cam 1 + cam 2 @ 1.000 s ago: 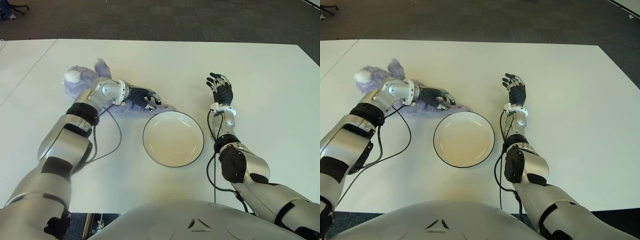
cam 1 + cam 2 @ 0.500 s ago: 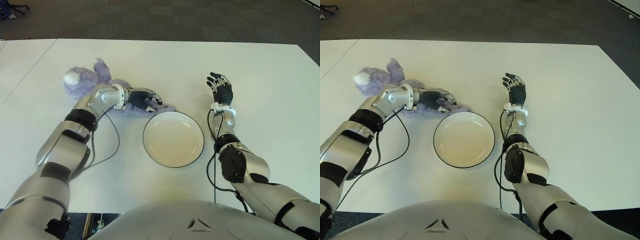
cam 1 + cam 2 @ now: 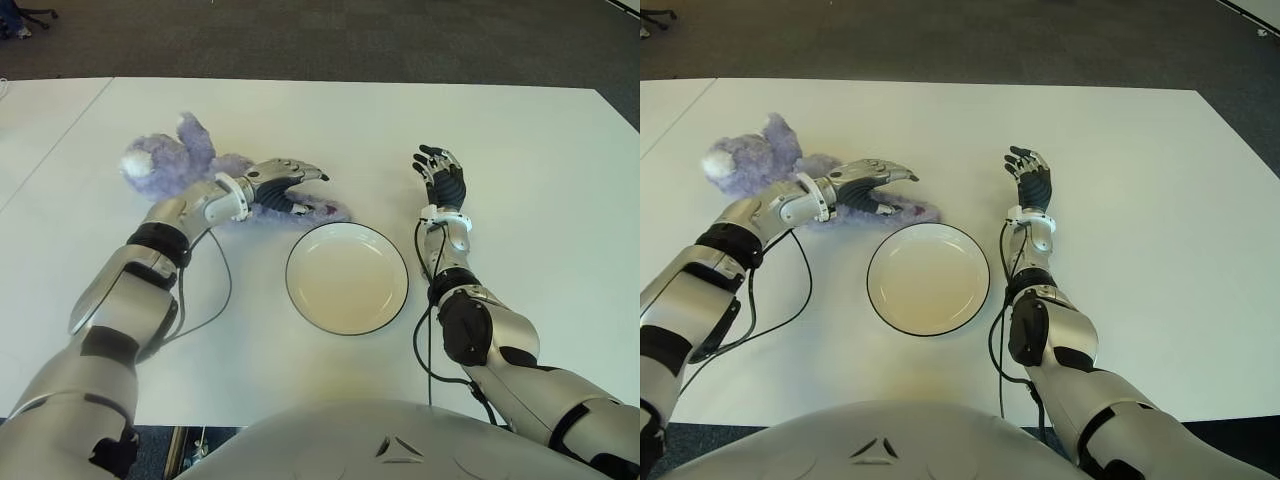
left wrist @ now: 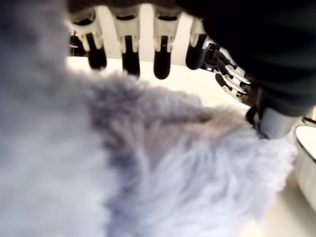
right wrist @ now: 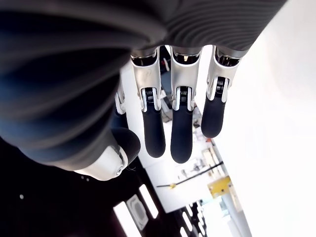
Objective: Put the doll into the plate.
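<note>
The doll (image 3: 170, 165) is a fluffy lilac plush lying on the white table (image 3: 520, 200), up and to the left of the plate. The plate (image 3: 346, 277) is white with a dark rim, and nothing lies in it. My left hand (image 3: 290, 180) hovers over the doll's end nearest the plate, palm down. In the left wrist view its fingers (image 4: 129, 54) stretch straight out above the fur (image 4: 173, 163) without closing on it. My right hand (image 3: 441, 180) shows to the right of the plate, its fingers (image 5: 180, 133) relaxed and holding nothing.
A black cable (image 3: 215, 290) loops on the table beside my left forearm. Another cable (image 3: 420, 330) runs along my right arm. Dark carpet (image 3: 350, 40) lies beyond the table's far edge.
My left hand's fingers have uncurled from the doll's near end and now stretch out flat above it. The doll's head has shifted slightly left. My right hand has not moved.
</note>
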`<state>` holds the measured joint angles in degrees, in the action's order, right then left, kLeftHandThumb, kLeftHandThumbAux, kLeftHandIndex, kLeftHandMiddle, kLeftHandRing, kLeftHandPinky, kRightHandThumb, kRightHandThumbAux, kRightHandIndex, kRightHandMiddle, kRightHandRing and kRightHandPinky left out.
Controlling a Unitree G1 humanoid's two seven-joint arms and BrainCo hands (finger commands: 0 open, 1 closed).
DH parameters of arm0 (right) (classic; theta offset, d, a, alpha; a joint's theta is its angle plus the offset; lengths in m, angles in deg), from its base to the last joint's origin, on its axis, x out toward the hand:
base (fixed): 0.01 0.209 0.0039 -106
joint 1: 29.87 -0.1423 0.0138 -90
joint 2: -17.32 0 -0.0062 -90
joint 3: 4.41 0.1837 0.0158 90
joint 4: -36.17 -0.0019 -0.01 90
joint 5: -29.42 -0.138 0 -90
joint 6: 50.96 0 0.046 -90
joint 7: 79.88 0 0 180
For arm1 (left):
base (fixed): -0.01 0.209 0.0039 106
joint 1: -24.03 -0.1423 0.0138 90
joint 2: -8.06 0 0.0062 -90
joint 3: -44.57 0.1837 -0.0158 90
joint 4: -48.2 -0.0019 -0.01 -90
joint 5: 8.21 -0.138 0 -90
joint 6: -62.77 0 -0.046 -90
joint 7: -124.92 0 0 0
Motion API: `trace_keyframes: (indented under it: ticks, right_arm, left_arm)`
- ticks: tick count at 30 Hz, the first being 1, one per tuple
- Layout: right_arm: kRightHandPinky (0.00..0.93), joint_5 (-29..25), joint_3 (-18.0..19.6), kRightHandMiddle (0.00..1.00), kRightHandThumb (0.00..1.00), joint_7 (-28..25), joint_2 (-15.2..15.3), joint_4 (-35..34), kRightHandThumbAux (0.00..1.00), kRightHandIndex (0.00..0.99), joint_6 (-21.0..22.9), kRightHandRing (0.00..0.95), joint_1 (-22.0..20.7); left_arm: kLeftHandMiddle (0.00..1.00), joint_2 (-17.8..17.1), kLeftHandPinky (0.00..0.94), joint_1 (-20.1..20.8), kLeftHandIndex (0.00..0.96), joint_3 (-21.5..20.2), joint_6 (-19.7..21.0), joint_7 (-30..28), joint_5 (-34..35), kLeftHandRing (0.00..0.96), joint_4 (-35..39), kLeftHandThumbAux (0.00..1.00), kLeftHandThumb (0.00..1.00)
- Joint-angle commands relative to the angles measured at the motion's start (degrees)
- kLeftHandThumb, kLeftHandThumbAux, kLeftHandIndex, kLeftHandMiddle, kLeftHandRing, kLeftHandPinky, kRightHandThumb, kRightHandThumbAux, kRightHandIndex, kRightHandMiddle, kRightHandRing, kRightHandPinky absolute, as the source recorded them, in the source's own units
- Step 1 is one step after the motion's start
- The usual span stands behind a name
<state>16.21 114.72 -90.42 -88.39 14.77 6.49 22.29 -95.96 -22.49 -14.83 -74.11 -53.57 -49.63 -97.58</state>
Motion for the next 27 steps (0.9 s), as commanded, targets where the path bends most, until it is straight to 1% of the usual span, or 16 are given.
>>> trace_keyframes:
  ticks: [1, 5, 6, 7, 8, 9, 10, 12, 13, 16, 18, 19, 20, 23, 27]
  right_arm:
    - [0.308, -0.25, 0.61, 0.331, 0.725, 2.58, -4.45, 8.27, 0.732, 0.413, 5.12, 0.344, 14.44]
    - [0.313, -0.04, 0.2, 0.336, 0.725, 3.03, -4.45, 8.21, 0.733, 0.412, 5.1, 0.356, 14.51]
    - [0.319, -0.08, 0.2, 0.336, 0.725, 3.04, -4.41, 8.23, 0.733, 0.412, 5.19, 0.36, 14.5]
    - [0.321, -0.14, 0.19, 0.336, 0.726, 3.05, -4.39, 8.24, 0.733, 0.412, 5.27, 0.361, 14.49]
    - [0.325, -0.18, 0.16, 0.336, 0.726, 3.07, -4.38, 8.24, 0.733, 0.412, 5.32, 0.364, 14.48]
    - [0.326, -0.25, 0.15, 0.336, 0.726, 3.09, -4.39, 8.23, 0.733, 0.412, 5.34, 0.364, 14.44]
    - [0.326, -0.3, 0.14, 0.334, 0.727, 3.11, -4.39, 8.23, 0.733, 0.412, 5.35, 0.363, 14.41]
    - [0.325, -0.34, 0.09, 0.334, 0.727, 3.14, -4.37, 8.23, 0.733, 0.412, 5.39, 0.363, 14.39]
    - [0.328, -0.33, 0.04, 0.335, 0.726, 3.15, -4.35, 8.23, 0.732, 0.413, 5.4, 0.361, 14.39]
    - [0.332, -0.45, 0.05, 0.332, 0.727, 2.94, -4.38, 8.25, 0.732, 0.414, 5.17, 0.364, 14.48]
    - [0.333, -0.51, 0.05, 0.332, 0.727, 2.85, -4.4, 8.25, 0.732, 0.414, 5.07, 0.365, 14.52]
    - [0.333, -0.54, 0.03, 0.332, 0.727, 2.76, -4.42, 8.23, 0.732, 0.414, 5.02, 0.365, 14.58]
    - [0.337, -0.56, 0.02, 0.331, 0.728, 2.69, -4.44, 8.21, 0.732, 0.414, 4.98, 0.381, 14.63]
    - [0.334, -0.55, -0.06, 0.33, 0.729, 2.73, -4.47, 8.19, 0.732, 0.413, 4.99, 0.388, 14.66]
    - [0.313, -0.17, -0.43, 0.329, 0.726, 3.39, -4.46, 8.21, 0.733, 0.412, 4.98, 0.364, 14.62]
  left_arm:
    - [0.106, -1.39, 0.083, 1.33, 0.108, 2.42, 1.0, 2.3, -4.26, 0.091, -3.36, 0.441, 0.301]
    - [0.087, -1.48, 0.063, 1.82, 0.096, 2.31, 0.95, -0.16, -3.51, 0.072, -4.04, 0.442, 0.29]
    - [0.062, -1.53, 0.015, 1.92, 0.081, 2.29, 0.89, -0.71, -3.31, 0.043, -4.17, 0.437, 0.289]
    - [0.055, -1.54, 0.003, 2.05, 0.078, 2.25, 0.89, -1.63, -2.97, 0.035, -4.37, 0.436, 0.289]
    - [0.042, -1.53, 0.0, 2.14, 0.069, 2.23, 0.9, -2.23, -2.74, 0.023, -4.53, 0.429, 0.289]
    - [0.04, -1.45, 0.0, 2.38, 0.068, 1.91, 0.89, -4.13, -1.75, 0.021, -5.31, 0.428, 0.289]
    - [0.009, -1.4, 0.0, 2.57, 0.038, 1.68, 0.86, -5.48, -1.03, 0.005, -5.9, 0.399, 0.299]
    - [0.001, -1.2, 0.0, 2.81, 0.03, 1.0, 0.73, -7.81, 0.49, 0.0, -6.88, 0.39, 0.302]
    - [0.0, -1.07, 0.0, 2.91, 0.007, 0.38, 0.61, -9.27, 1.64, 0.0, -7.36, 0.372, 0.329]
    - [0.0, -0.7, 0.0, 3.37, 0.0, -1.11, 0.85, -13.56, 4.61, 0.0, -8.39, 0.344, 0.384]
    - [0.0, -0.61, 0.0, 3.52, 0.0, -1.47, 1.02, -14.96, 5.51, 0.0, -8.57, 0.34, 0.393]
    - [0.0, -0.63, 0.0, 3.78, 0.0, -1.63, 1.67, -16.32, 5.93, 0.0, -8.67, 0.339, 0.394]
    - [0.0, -0.65, 0.0, 3.97, 0.0, -1.76, 2.18, -17.4, 6.3, 0.0, -8.72, 0.317, 0.418]
    - [0.0, -0.72, 0.0, 4.37, 0.0, -1.86, 3.61, -19.79, 6.85, 0.0, -8.62, 0.303, 0.43]
    - [0.0, -0.85, 0.0, 4.67, 0.0, -2.12, 5.31, -22.95, 7.79, 0.0, -8.35, 0.269, 0.421]
